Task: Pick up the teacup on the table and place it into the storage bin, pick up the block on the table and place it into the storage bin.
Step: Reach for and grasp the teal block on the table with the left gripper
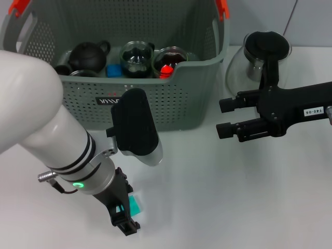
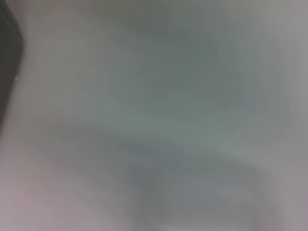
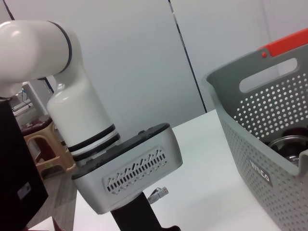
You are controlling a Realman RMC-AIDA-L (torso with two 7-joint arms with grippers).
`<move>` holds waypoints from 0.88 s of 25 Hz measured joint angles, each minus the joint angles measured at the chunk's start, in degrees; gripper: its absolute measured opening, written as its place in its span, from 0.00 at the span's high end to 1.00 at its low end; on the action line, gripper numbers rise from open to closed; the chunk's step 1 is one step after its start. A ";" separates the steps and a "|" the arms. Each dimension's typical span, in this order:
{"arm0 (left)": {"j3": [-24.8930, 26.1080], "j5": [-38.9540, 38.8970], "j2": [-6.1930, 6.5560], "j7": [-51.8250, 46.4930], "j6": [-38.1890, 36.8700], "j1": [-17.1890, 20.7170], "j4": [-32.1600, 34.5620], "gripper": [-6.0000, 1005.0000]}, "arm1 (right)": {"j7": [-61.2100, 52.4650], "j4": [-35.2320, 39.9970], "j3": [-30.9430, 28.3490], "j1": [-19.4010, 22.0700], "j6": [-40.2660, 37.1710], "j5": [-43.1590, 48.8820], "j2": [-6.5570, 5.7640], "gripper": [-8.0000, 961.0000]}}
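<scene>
L gripper (image 1: 126, 215) down at table (image 1: 233, 197) near front edge, fingers astride the teal block (image 1: 135, 206); can't tell if clamped yet or just apart around it. Risk: block is small & low, fingers tilted, so it could squirt out sideways or get pinned vs table if closed off-centre; lift to storage bin (image 1: 155, 98) may clip the near wall. Block: teal, flat-faced, mostly hidden by fingers. Bin just behind, grey-green, perforated, already holds dark teapot (image 1: 89, 55), glass cups, blue piece. R gripper (image 1: 224, 118) hovers beside bin's right, fingers apart, empty; glass teapot (image 1: 259, 59) behind it.
</scene>
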State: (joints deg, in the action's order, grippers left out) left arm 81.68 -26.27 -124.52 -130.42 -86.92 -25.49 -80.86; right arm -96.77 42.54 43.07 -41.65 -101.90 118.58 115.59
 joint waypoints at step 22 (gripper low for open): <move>-0.34 1.40 -0.02 -0.09 1.13 0.00 0.66 0.49 | 0.54 0.12 -0.67 0.09 0.04 -0.10 0.08 0.13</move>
State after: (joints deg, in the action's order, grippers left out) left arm 81.34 -24.86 -124.54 -130.52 -85.79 -25.49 -80.20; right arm -96.24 42.66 42.39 -41.57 -101.86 118.48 115.67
